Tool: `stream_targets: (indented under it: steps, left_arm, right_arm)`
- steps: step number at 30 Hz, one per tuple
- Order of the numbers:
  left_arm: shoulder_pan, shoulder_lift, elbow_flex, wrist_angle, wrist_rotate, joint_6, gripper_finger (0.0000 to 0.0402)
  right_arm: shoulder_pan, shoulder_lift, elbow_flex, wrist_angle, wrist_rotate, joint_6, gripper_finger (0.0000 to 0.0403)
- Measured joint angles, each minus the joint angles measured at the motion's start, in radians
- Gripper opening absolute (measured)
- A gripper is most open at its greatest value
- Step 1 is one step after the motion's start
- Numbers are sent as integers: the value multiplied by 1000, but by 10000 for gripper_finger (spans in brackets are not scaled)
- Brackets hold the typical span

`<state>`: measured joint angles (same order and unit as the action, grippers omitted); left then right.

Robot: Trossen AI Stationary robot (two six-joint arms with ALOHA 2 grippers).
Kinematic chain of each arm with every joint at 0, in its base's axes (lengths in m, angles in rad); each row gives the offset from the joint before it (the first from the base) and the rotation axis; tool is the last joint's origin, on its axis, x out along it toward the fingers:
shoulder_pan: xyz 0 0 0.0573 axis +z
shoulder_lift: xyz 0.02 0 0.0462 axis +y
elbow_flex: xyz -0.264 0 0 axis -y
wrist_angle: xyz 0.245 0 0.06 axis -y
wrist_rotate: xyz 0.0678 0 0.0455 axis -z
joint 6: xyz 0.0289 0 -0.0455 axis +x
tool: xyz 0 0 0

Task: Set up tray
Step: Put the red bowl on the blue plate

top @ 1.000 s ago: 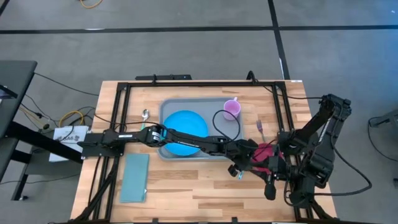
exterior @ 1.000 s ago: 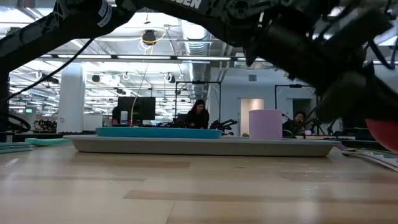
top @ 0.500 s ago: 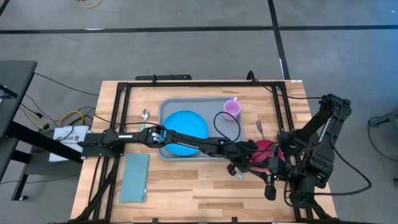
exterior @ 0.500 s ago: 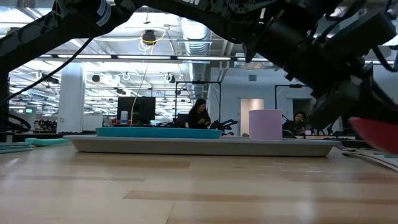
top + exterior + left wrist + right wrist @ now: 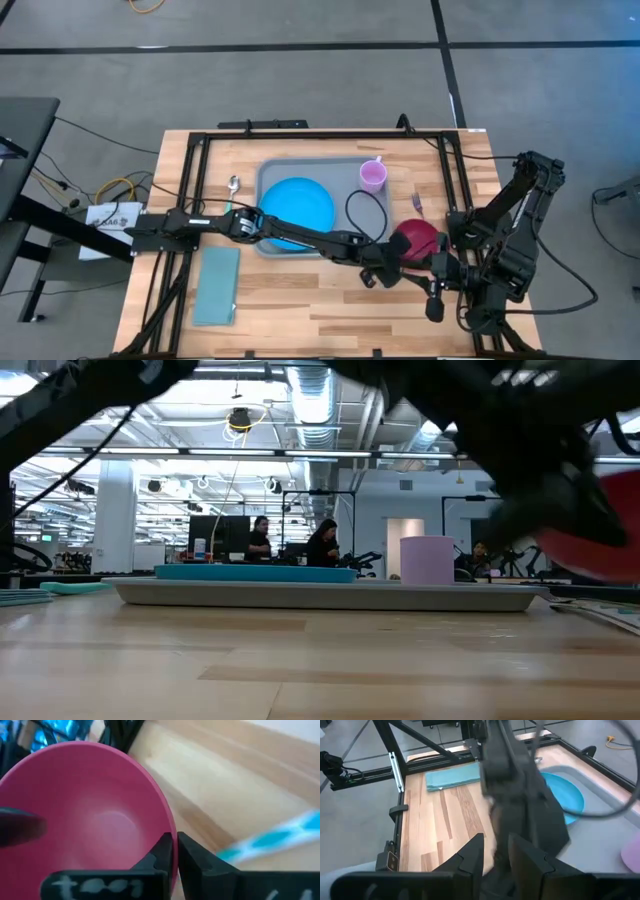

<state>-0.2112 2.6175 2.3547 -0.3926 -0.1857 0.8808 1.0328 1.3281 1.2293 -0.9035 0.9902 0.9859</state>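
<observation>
Wooden table (image 5: 300,300): tray (image 5: 268,180) with blue plate (image 5: 298,208), lilac cup (image 5: 373,176).

No legible text, label, brand, number or sign anywhere; only blurred white marks on the dark body of the left gripper (image 5: 172,851) in the left wrist view, and faint dark print on a white tag (image 5: 110,215) at the left table edge in the high view, both too unclear to read
</observation>
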Motion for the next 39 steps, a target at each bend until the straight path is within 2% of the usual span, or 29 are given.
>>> stream_targets:
  steps: [4, 7, 12, 19, 21, 24, 27, 31, 35, 37, 39]
  left_arm:
    - [-33, -107, 0, -279, -138, -66, 2]
    - [-53, -221, 0, -523, -213, -214, 2]
    - [-66, -343, 4, -881, -213, -580, 1]
    - [-46, -434, 4, -1192, -244, -841, 1]
    - [-36, -432, -24, -1173, -228, -866, 1]
    - [-28, -447, -66, -1154, -138, -826, 1]
    - [-20, -462, -115, -1178, -149, -830, 0]
    - [6, -526, -261, -1173, -117, -843, 0]
    - [9, -681, -484, -1117, -156, -906, 0]
    - [9, -771, -634, -980, -157, -917, 0]
    - [10, -878, -783, -776, -157, -910, 0]
  right_arm:
    - [0, 0, 0, 3, -2, 0, 82]
    - [1, 0, 0, 5, -4, 0, 82]
    - [0, 0, 0, 12, -4, 0, 82]
    - [-1, 1, 0, 19, -4, 0, 82]
    - [-1, 1, 0, 19, -4, 0, 82]
    - [-1, 1, -5, 26, -6, 1, 82]
    - [1, 2, -9, 22, -23, 1, 82]
    - [7, 2, -9, 22, -23, 1, 82]
    - [8, 2, -9, 22, -23, 8, 82]
    - [7, 2, -9, 22, -21, 8, 82]
    - [4, 2, -9, 22, -20, 8, 82]
